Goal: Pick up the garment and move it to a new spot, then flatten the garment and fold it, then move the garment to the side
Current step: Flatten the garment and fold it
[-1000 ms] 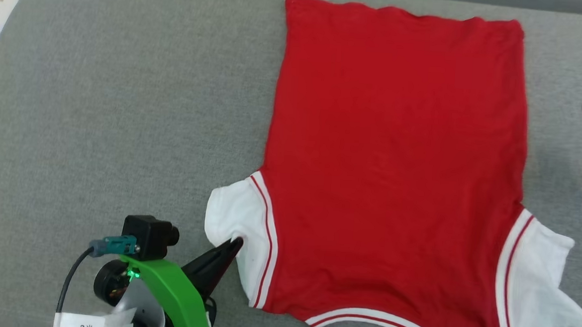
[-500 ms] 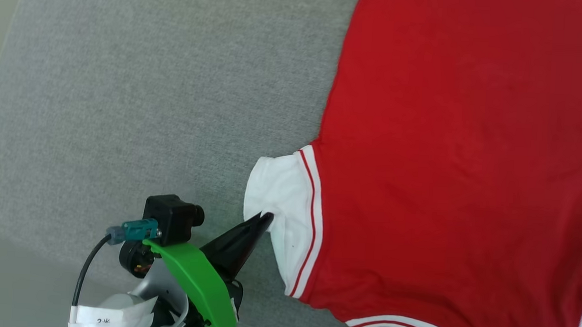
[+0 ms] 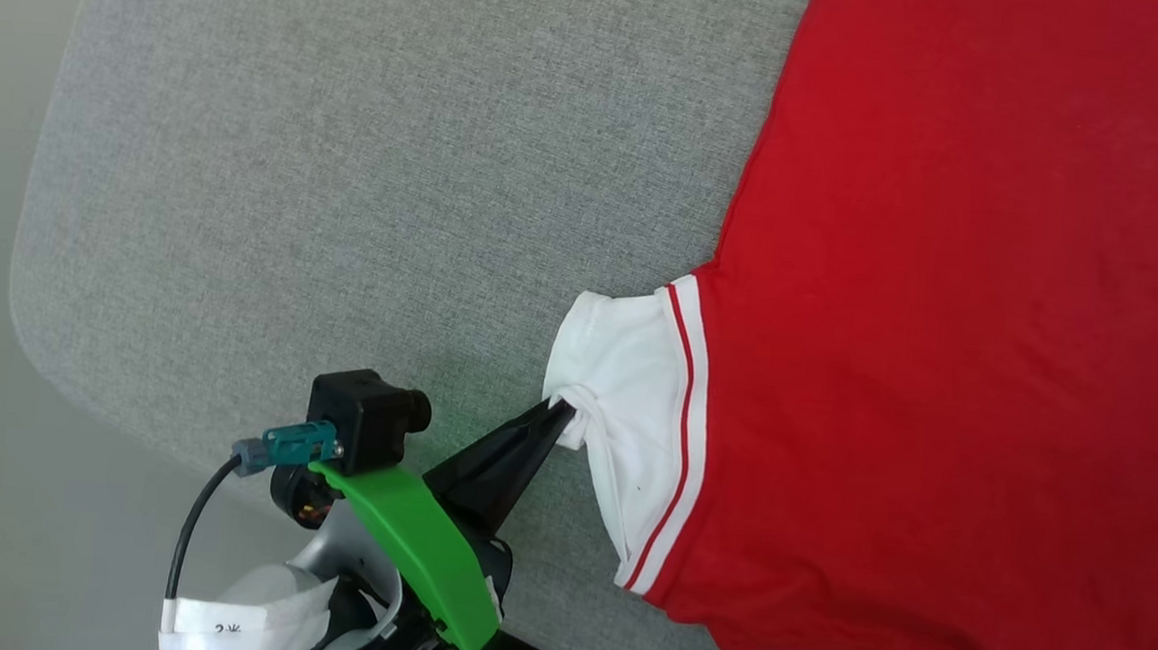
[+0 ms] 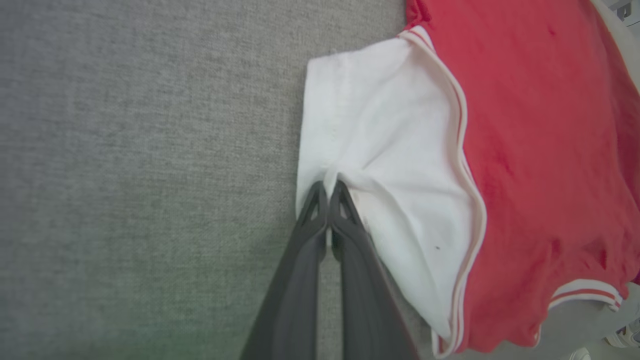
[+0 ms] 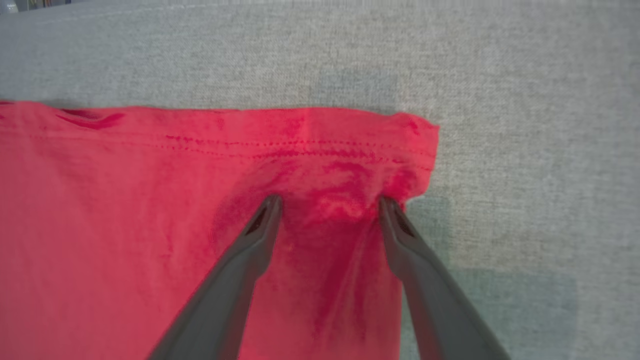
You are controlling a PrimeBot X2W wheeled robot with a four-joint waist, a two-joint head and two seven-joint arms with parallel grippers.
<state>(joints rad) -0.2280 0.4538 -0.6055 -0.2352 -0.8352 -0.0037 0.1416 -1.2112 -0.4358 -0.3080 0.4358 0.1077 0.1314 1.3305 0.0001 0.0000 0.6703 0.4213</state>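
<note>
- One flat grey cloth-covered table carries the work, its left part bare.
- The left gripper has its two long dark fingers pinched tight on the cuff edge of the white short sleeve, and the cloth puckers at the tips.
- The small red jersey garment lies spread nearly flat over the table's right part, plain red side up, with striped trim beside the sleeve.
- The right gripper stands wide. Both tips press on red cloth just inside the stitched hem near a corner, with a ridge bunched between them, but nothing is clasped.
- The step in hand looks like the start of the fold, with the garment already flattened.
- Next, the right fingers need to close on that ridge. Both arms should then lift together and evenly, so the cloth carries over without dragging or twisting.
</note>
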